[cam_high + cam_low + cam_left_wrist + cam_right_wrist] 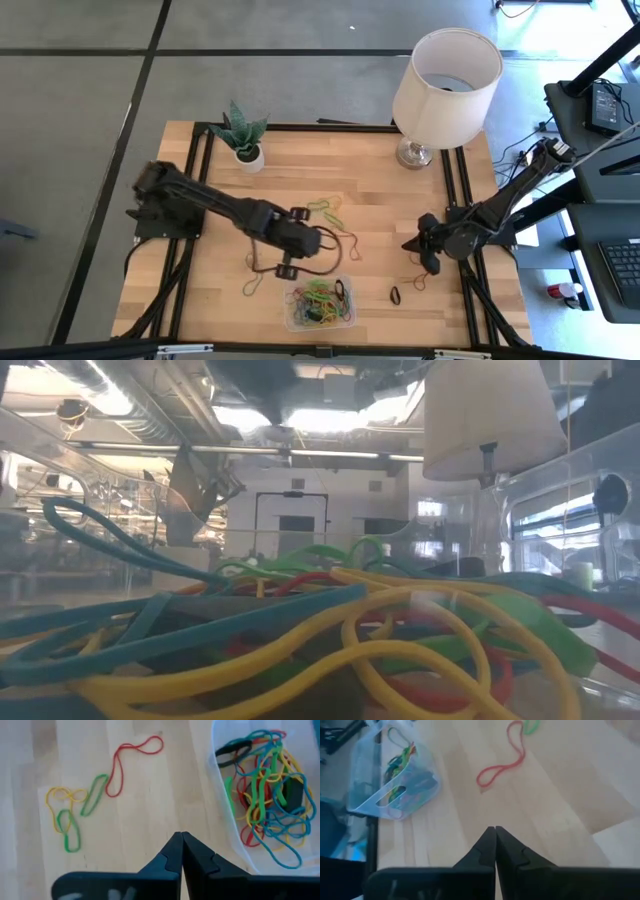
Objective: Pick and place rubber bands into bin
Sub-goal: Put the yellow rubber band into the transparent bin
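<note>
Two pincers are in play. The left pincer (285, 270) sits well above the counter (380, 190) just beside the bin (345, 322), fingers pressed together; whether a band is nipped between them cannot be told. To do the step well, it should lift straight, confirm a band hangs from the tips, then release over the bin. Loose rubber bands (75, 810) in the left wrist view: four. The bin's tangle is uncountable. The right pincer (428, 262), also closed, waits near one black band (395, 295).
</note>
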